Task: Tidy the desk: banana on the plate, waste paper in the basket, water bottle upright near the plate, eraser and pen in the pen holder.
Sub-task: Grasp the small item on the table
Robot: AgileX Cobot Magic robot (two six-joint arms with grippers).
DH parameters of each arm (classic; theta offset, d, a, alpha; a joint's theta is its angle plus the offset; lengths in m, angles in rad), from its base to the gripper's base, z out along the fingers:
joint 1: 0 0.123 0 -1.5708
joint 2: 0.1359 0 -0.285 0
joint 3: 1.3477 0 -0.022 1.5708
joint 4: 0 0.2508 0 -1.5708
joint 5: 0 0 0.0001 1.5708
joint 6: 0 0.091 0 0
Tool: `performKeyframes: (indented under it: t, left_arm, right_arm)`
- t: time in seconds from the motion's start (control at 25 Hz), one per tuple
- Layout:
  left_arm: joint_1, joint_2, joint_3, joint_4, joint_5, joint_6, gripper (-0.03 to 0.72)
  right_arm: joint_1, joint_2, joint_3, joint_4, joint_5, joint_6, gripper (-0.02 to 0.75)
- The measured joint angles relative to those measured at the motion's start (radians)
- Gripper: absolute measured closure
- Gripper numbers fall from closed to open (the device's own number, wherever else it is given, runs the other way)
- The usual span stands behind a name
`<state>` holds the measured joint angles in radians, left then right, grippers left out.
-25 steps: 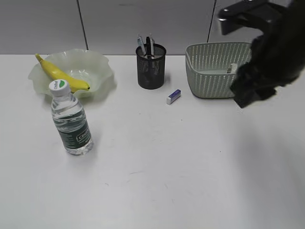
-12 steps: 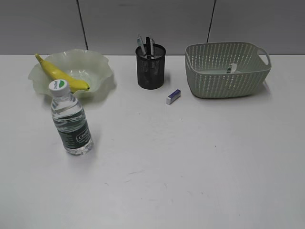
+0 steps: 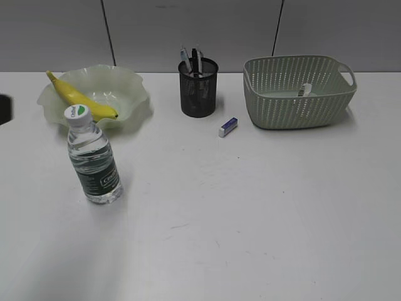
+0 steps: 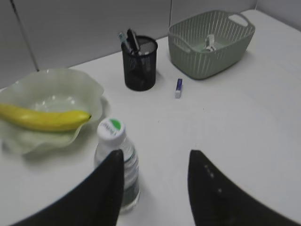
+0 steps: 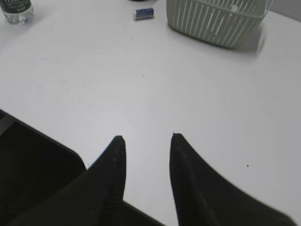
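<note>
The banana (image 3: 81,99) lies in the pale green wavy plate (image 3: 128,81). The water bottle (image 3: 93,157) stands upright in front of the plate. The black mesh pen holder (image 3: 198,88) holds pens. The small blue-and-white eraser (image 3: 228,126) lies on the table right of the holder. The green basket (image 3: 297,94) holds a scrap of paper (image 3: 305,89). My left gripper (image 4: 155,153) is open and empty, above the table left of the bottle (image 4: 115,162); only a dark edge of the left arm (image 3: 5,110) shows in the exterior view. My right gripper (image 5: 146,137) is open and empty over bare table.
A grey panel wall runs behind the table. In the right wrist view the eraser (image 5: 143,13), the basket (image 5: 216,21) and the bottle's base (image 5: 18,12) sit far ahead, and a dark body (image 5: 33,174) fills the lower left.
The right arm, which was in front of the basket one second ago, has left the exterior view. A dark edge of the left arm has come in at the left border.
</note>
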<state>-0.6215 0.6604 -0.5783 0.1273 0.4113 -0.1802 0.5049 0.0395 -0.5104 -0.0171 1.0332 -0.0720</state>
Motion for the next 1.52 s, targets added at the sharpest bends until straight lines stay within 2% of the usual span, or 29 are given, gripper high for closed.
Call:
performKeyframes:
  t: [0.16, 0.4, 0.8, 0.96, 1.12, 1.52]
  left_arm:
    - [0.0, 0.318, -0.071, -0.007, -0.201, 0.0, 0.351]
    - [-0.003, 0.742, -0.38, -0.009, -0.24, 0.0, 0.351]
    - [-0.041, 1.259, -0.967, -0.016, 0.124, 0.006, 0.351]
    - [-0.046, 1.408, -1.144, -0.076, 0.233, 0.073, 0.317]
    - [-0.046, 1.523, -1.27, -0.127, 0.266, 0.121, 0.258]
    - [-0.046, 1.735, -1.462, -0.18, 0.277, 0.13, 0.246]
  right_arm:
    - [0.0, -0.047, 0.001, 0.0, 0.002, 0.0, 0.471]
    - [0.0, -0.047, 0.001, -0.001, 0.004, 0.0, 0.471]
    - [0.0, -0.047, 0.001, -0.001, 0.004, 0.0, 0.471]
    - [0.0, -0.047, 0.001, -0.001, 0.004, 0.0, 0.471]
    - [0.0, -0.047, 0.001, -0.001, 0.004, 0.0, 0.471]
    - [0.0, -0.047, 0.001, -0.001, 0.004, 0.0, 0.471]
